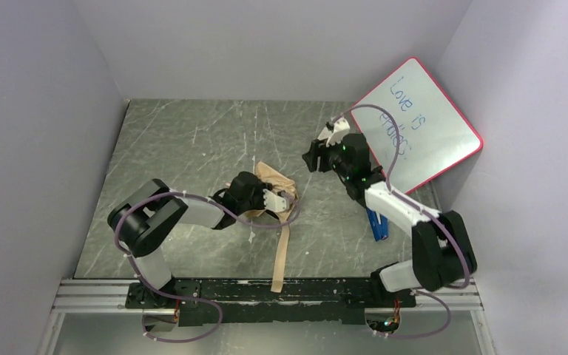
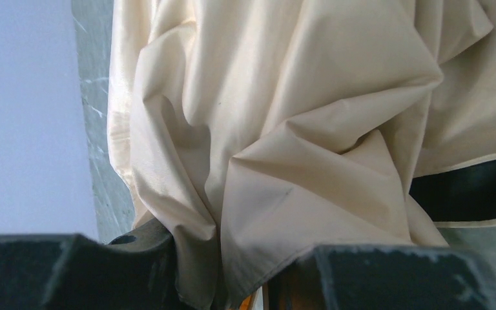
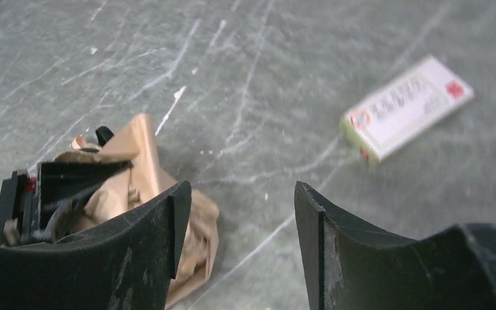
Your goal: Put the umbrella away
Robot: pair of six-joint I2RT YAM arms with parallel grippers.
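The umbrella is bunched mid-table, pinched in the closed left gripper. The right gripper is held open, empty, above it on the right. Floppy, slippery fabric is expected, so the stiff shaft probably gets grabbed best.

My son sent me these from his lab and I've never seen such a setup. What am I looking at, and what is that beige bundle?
These are two robot arms bolted at the near edge of a table. The wide picture looks down from above and behind them; the other two come from cameras on each wrist.

The beige bundle is a folded umbrella, its tan strap trailing toward the arms. The left tool is closed on its fabric, which fills the left wrist picture.

The right tool is open and holds nothing.

Also there: a pink-framed whiteboard leaning in the far right corner, a small blue object under the right arm, and a small white box.
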